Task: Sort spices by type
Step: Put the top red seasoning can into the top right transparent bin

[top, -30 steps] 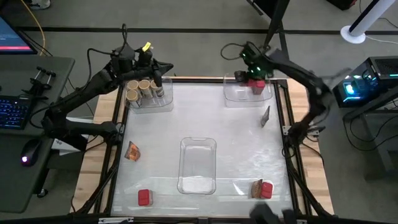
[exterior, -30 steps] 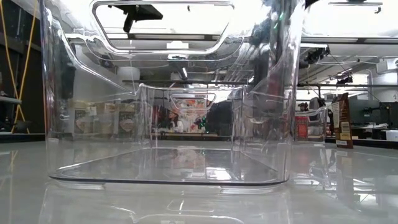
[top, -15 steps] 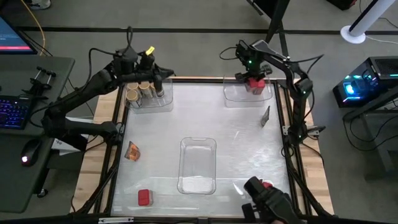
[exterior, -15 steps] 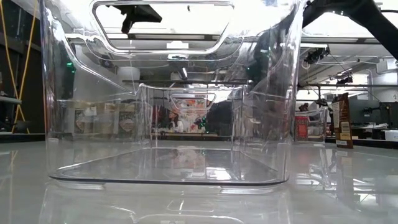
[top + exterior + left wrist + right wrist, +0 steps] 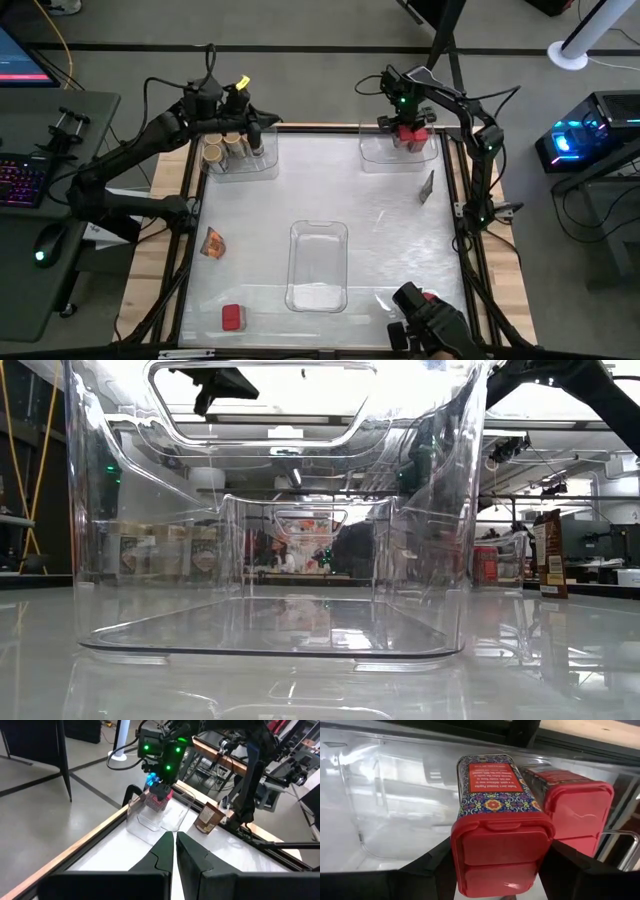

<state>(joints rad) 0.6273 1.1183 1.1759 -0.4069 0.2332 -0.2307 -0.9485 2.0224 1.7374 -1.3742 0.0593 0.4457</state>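
Observation:
My right gripper (image 5: 408, 127) is over the clear tray (image 5: 375, 152) at the table's far right, shut on a red-lidded spice tin (image 5: 495, 825). A second red tin (image 5: 577, 810) stands beside it in that tray. At the far left, four tan-lidded jars (image 5: 226, 146) stand in another clear tray. My left gripper (image 5: 174, 845) hovers above them, shut and empty. An orange packet (image 5: 212, 242) lies flat at the left. A red tin (image 5: 232, 317) stands near the front edge, and a brown packet (image 5: 427, 186) stands at the right. My right gripper pinches the tin just below its red lid, by two opposite sides (image 5: 456, 845), between its two fingers. The fingers come from above and point down. The tin stays upright inside the tray; I cannot tell whether its bottom rests on the tray's floor.
An empty clear tray (image 5: 318, 262) stands in the table's middle and fills the low view (image 5: 270, 510). A dark shape (image 5: 432, 322) reaches in over the near right corner, where a bit of red (image 5: 430, 298) shows. Bare tabletop lies between the trays.
My right gripper has sunk with the red tin into the far-right tray and tipped to point straight down, then kept still. The dark shape has come in from the near edge over the items at the near right corner.

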